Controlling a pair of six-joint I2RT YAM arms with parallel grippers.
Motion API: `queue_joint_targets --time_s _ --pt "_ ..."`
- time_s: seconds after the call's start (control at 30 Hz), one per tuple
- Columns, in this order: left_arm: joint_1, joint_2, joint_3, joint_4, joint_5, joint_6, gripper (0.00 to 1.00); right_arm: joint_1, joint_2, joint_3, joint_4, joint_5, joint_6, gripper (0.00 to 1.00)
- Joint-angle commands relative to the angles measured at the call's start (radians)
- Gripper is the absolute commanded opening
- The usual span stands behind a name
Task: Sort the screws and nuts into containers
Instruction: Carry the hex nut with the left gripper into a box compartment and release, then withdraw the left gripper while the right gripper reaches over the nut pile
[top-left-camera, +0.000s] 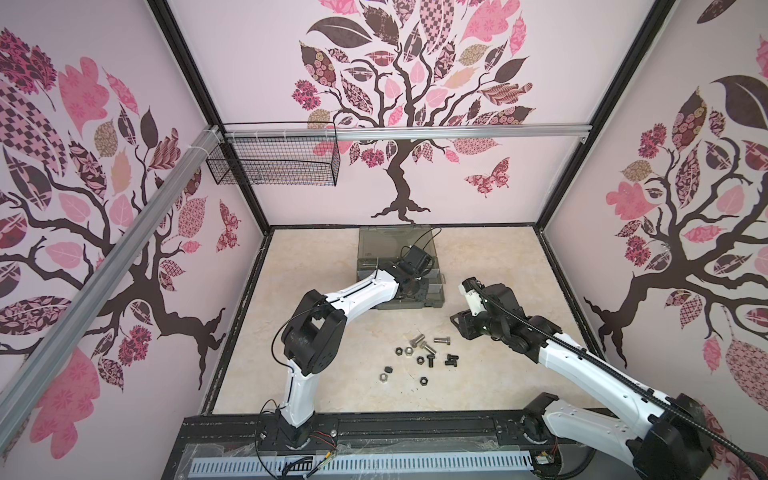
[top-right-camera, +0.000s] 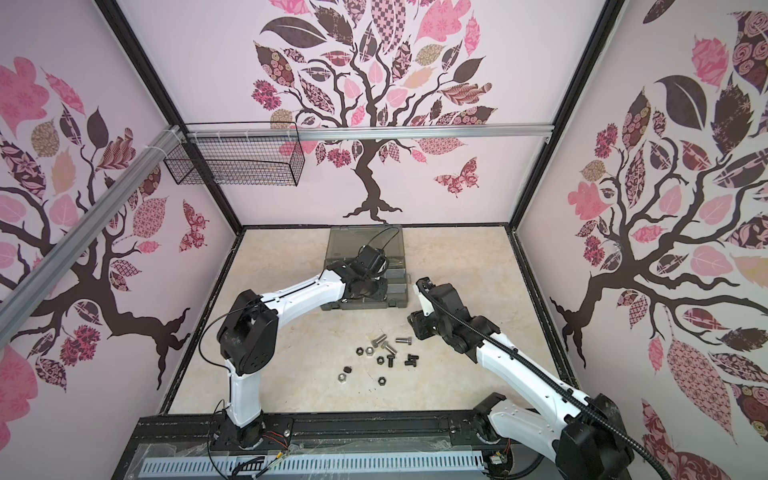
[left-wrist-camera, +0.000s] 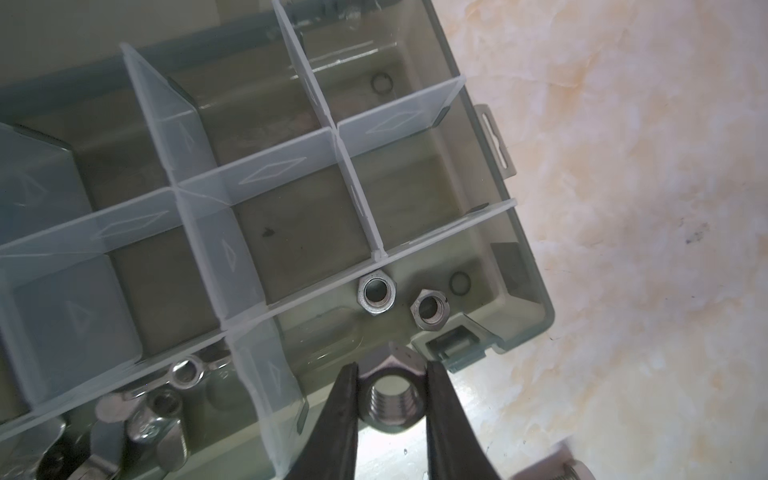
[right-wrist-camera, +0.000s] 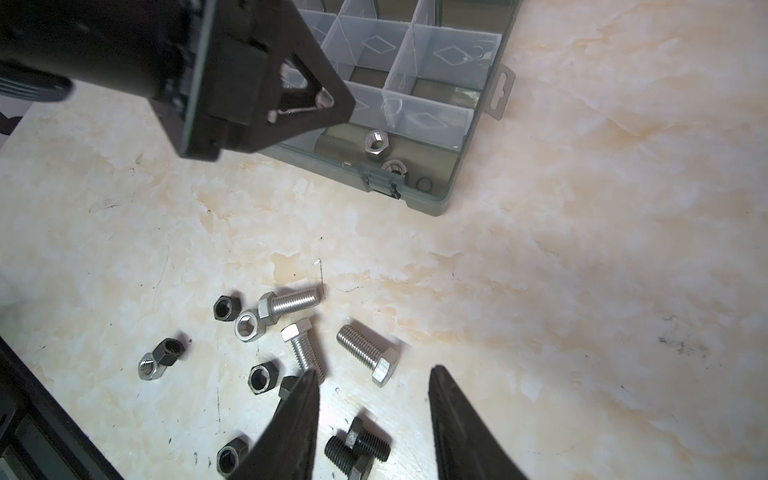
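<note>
The left claw (left-wrist-camera: 390, 369) pinches a silver hex nut (left-wrist-camera: 395, 409) between nearly closed jaws. It hangs at the near edge of the corner compartment (left-wrist-camera: 478, 316) of the organiser case (top-left-camera: 390, 249), where two silver hex nuts (left-wrist-camera: 376, 293) already lie. Wing nuts (left-wrist-camera: 187, 374) sit in the compartment beside it. This looks like the drop step: the next move calls for parting the jaws with the nut inside the near wall, clear of the latch (left-wrist-camera: 457, 349). The right claw (right-wrist-camera: 372, 370) hangs empty, jaws partly spread, above the loose silver bolts (right-wrist-camera: 291, 303), black bolts (right-wrist-camera: 357, 449) and black nuts (right-wrist-camera: 227, 306) on the desk (right-wrist-camera: 582, 249).
</note>
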Motion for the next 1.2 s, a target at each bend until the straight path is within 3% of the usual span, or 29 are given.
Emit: queue_joint_targets --time_s 0.0,0.3,0.5,0.73,0.9,1.17 --pt "0.001 0.031 0.085 -0.020 0.015 0.028 0.25 -0.004 -0.025 -0.014 -0.029 0.013 0.017 0.46" --pt "0.008 0.070 0.091 -0.003 0.028 0.013 0.42 -0.004 -0.024 -0.008 -0.039 0.021 0.009 0.46" --pt "0.015 -0.016 0.018 0.020 0.037 0.000 0.45 -0.005 -0.016 -0.007 -0.035 0.020 0.008 0.46" --pt "0.040 -0.310 -0.301 0.148 0.063 -0.051 0.45 -0.004 0.030 0.002 -0.025 0.013 -0.005 0.46" --pt "0.045 -0.522 -0.507 0.137 0.018 -0.072 0.46 0.008 0.091 0.017 0.001 -0.029 -0.013 0.45" --pt "0.065 -0.875 -0.811 0.083 -0.062 -0.174 0.47 0.187 0.216 0.060 0.039 -0.016 -0.025 0.45"
